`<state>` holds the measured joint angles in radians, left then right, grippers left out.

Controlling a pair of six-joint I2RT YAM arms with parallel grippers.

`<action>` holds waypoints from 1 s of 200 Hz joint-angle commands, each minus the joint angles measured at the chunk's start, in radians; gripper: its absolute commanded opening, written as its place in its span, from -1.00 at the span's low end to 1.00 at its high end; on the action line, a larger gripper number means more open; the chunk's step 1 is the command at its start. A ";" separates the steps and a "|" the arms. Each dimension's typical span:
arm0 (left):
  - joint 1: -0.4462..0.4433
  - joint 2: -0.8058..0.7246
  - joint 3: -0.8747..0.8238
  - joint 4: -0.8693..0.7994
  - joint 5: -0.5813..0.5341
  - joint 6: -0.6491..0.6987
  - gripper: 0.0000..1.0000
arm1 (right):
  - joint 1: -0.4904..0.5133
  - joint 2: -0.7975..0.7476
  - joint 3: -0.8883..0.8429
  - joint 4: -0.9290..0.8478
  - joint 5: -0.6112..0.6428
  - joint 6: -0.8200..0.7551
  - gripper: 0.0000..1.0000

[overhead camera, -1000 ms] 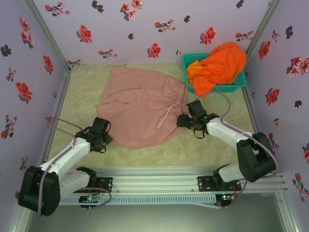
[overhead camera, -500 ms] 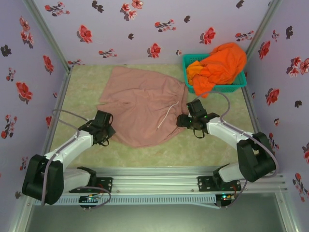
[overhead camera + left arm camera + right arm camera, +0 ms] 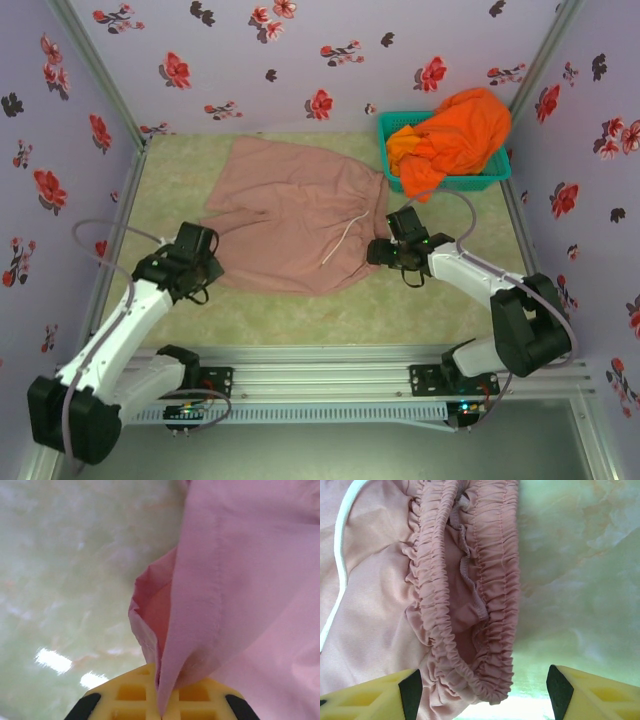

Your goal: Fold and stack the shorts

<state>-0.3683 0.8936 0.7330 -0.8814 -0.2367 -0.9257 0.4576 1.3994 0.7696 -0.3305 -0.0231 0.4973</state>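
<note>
From above, we see the pink shorts [image 3: 300, 215] spread across the table [image 3: 170, 180], with the waistband to the right and the legs to the left. The left gripper [image 3: 212, 268] sits at the near left leg hem. The right gripper [image 3: 380, 250] sits at the near end of the waistband. Orange shorts [image 3: 455, 135] lie heaped in the teal basket [image 3: 384, 124] in the far right corner, spilling over its rim.

At the left wrist, the left gripper [image 3: 161, 704] is clamped on a pinch of the pink shorts [image 3: 240, 580]. A fold of hem runs out from between its yellow fingers, with the pale table [image 3: 65, 570] beyond.

At the right wrist, the right gripper [image 3: 485, 692] has its jaws apart, one finger on either side of the gathered waistband [image 3: 470, 580]. It has not closed on the cloth. The white drawstring [image 3: 340, 555] trails along the left edge.

We judge the job barely begun. One corner of the pink pair is in hand and the other is lined up but not taken. We see no fold made and nothing stacked, and the orange pairs wait in the basket.
</note>
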 commanded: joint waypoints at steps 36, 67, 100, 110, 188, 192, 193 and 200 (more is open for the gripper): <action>0.006 -0.060 -0.138 -0.102 -0.020 -0.124 -0.23 | -0.004 -0.046 0.025 -0.041 -0.005 -0.012 0.38; 0.008 -0.076 -0.116 -0.121 -0.021 -0.145 0.35 | -0.004 -0.076 0.020 -0.044 -0.003 -0.007 0.38; 0.008 -0.099 -0.149 -0.169 0.025 -0.241 0.39 | -0.004 -0.096 0.014 -0.044 -0.003 -0.001 0.39; 0.009 -0.111 -0.173 -0.175 0.038 -0.271 0.38 | -0.004 -0.101 0.011 -0.044 -0.002 0.000 0.40; 0.030 -0.037 -0.294 0.036 0.049 -0.258 0.13 | -0.005 -0.112 0.005 -0.024 0.000 0.014 0.40; 0.033 -0.024 -0.296 0.046 0.050 -0.253 0.13 | -0.005 -0.113 0.005 -0.025 0.000 0.013 0.40; 0.034 -0.022 -0.296 0.048 0.050 -0.253 0.12 | -0.005 -0.113 0.005 -0.026 0.001 0.013 0.40; 0.040 -0.004 -0.297 0.066 0.051 -0.243 0.12 | -0.005 -0.114 0.004 -0.028 0.002 0.012 0.40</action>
<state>-0.3477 0.8448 0.4480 -0.9073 -0.1886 -1.1831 0.4576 1.3033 0.7696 -0.3592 -0.0265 0.5011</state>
